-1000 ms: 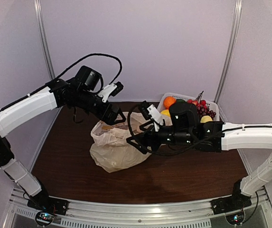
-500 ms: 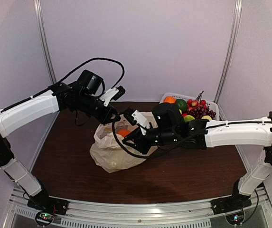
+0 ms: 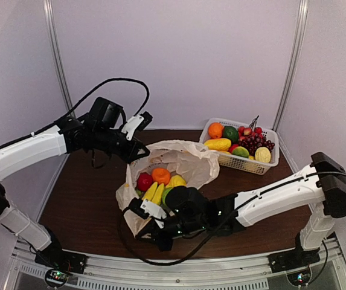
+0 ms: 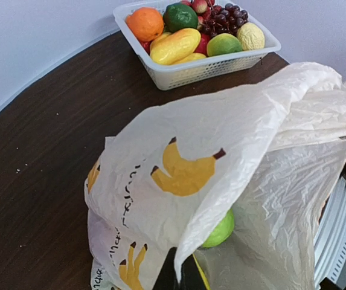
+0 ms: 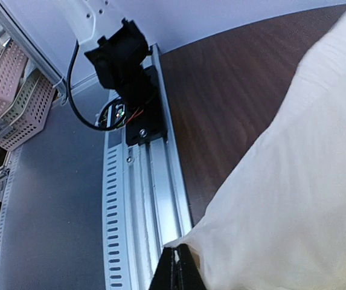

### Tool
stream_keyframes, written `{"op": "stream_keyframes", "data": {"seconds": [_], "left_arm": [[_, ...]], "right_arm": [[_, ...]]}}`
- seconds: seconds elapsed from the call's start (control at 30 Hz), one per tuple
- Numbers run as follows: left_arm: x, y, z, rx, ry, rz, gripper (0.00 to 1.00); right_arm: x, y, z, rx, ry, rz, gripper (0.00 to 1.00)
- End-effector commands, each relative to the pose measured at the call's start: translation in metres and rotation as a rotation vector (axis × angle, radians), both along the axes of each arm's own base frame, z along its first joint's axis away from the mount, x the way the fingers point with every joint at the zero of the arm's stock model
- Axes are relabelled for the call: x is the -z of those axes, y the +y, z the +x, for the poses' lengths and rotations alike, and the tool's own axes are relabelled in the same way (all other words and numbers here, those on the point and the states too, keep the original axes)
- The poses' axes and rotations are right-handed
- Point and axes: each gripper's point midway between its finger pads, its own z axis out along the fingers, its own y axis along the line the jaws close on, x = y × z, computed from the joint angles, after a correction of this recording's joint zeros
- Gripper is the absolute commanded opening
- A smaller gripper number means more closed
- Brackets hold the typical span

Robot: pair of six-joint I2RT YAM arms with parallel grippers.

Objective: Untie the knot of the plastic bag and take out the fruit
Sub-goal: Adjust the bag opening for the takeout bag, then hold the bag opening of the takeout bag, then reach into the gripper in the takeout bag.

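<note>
The plastic bag point(image 3: 188, 158) lies mid-table with its mouth pulled wide; no knot shows on it. Inside lies the fruit: a red piece point(image 3: 144, 181), an orange one point(image 3: 160, 175), a yellow one point(image 3: 176, 180), a banana bunch point(image 3: 153, 193) and a green one point(image 3: 168, 193). My left gripper point(image 3: 141, 154) is shut on the bag's far-left rim; in the left wrist view its fingertips point(image 4: 171, 277) pinch the banana-printed plastic point(image 4: 221, 139) over a green fruit point(image 4: 220, 231). My right gripper point(image 3: 142, 233) is shut on the bag's near rim, with plastic point(image 5: 293, 193) bunched in its tips point(image 5: 176, 273).
A white lattice basket point(image 3: 245, 164) with orange, green, yellow fruit and dark grapes stands at the back right, also in the left wrist view point(image 4: 209, 69). The metal rail point(image 5: 154, 199) and the left arm's base point(image 5: 124, 66) lie just beyond my right gripper.
Both grippers have shut on the bag. My right arm swung from beside the basket to the near edge, drawing the rim open so the fruit shows. The left arm shifted slightly left.
</note>
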Motion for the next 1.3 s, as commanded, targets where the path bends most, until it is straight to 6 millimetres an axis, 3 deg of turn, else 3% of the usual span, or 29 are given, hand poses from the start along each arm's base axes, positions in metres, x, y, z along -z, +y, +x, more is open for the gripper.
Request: {"op": "stream_keyframes", "data": {"seconds": [0.0, 0.1, 0.2, 0.27, 0.37, 0.43, 0.57, 0.77, 0.87, 1.1, 1.27], "left_arm": [[-0.017, 0.0, 0.004, -0.017, -0.058, -0.064, 0.0], [-0.011, 0.003, -0.003, 0.005, -0.051, -0.055, 0.0], [0.0, 0.008, -0.012, 0.037, -0.05, -0.033, 0.0], [0.005, 0.009, -0.021, 0.085, -0.058, -0.026, 0.0], [0.005, 0.009, -0.035, 0.165, -0.088, -0.041, 0.0], [0.002, 0.011, -0.04, 0.186, -0.122, -0.06, 0.0], [-0.005, 0.014, -0.043, 0.184, -0.189, -0.105, 0.0], [-0.003, 0.017, -0.045, 0.205, -0.215, -0.092, 0.0], [0.002, 0.015, -0.044, 0.219, -0.2, -0.072, 0.0], [0.001, 0.009, -0.047, 0.236, -0.19, -0.112, 0.0], [0.005, 0.007, -0.046, 0.231, -0.17, -0.116, 0.0]], "right_arm": [[0.015, 0.026, -0.045, -0.101, 0.107, 0.036, 0.0], [0.022, 0.034, -0.059, -0.13, 0.132, 0.036, 0.0], [0.019, 0.03, -0.057, -0.111, 0.114, 0.031, 0.0], [0.012, 0.022, -0.05, -0.075, 0.082, 0.028, 0.1], [-0.005, 0.005, -0.036, 0.005, 0.025, 0.027, 0.31], [-0.019, -0.008, -0.025, 0.07, -0.011, 0.035, 0.34], [-0.042, -0.032, -0.004, 0.197, -0.064, 0.06, 0.51], [-0.068, -0.057, 0.043, 0.483, -0.139, 0.063, 0.58], [-0.067, -0.064, 0.064, 0.616, -0.178, 0.023, 0.62], [-0.03, -0.063, 0.092, 0.681, -0.11, -0.073, 0.64], [-0.005, -0.064, 0.108, 0.724, -0.167, -0.229, 0.65]]}}
